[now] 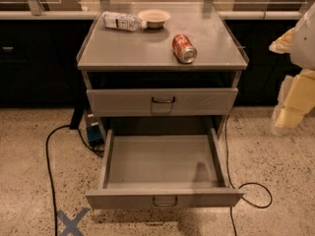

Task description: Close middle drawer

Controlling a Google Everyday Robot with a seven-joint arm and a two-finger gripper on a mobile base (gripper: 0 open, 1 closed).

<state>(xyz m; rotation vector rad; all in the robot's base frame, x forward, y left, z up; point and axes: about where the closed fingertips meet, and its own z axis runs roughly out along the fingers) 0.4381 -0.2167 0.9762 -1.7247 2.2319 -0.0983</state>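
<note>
The middle drawer (162, 167) is pulled far out of the grey cabinet (162, 53). It is wide, shallow and empty, and its short front panel (164, 198) carries a small dark wire handle (165, 201). Above it the taller-fronted drawer (162, 101) is shut. The lowest drawer is hidden under the open one. My gripper (291, 107) is at the right edge of the camera view, pale and yellowish, level with the shut drawer. It is well to the right of the cabinet and touches nothing.
On the cabinet top lie a red soda can (184, 48) on its side, a plastic water bottle (121, 21) and a tan bowl (154, 18). Black cables (49, 156) run over the speckled floor on both sides. A blue tape X (72, 221) marks the floor front left.
</note>
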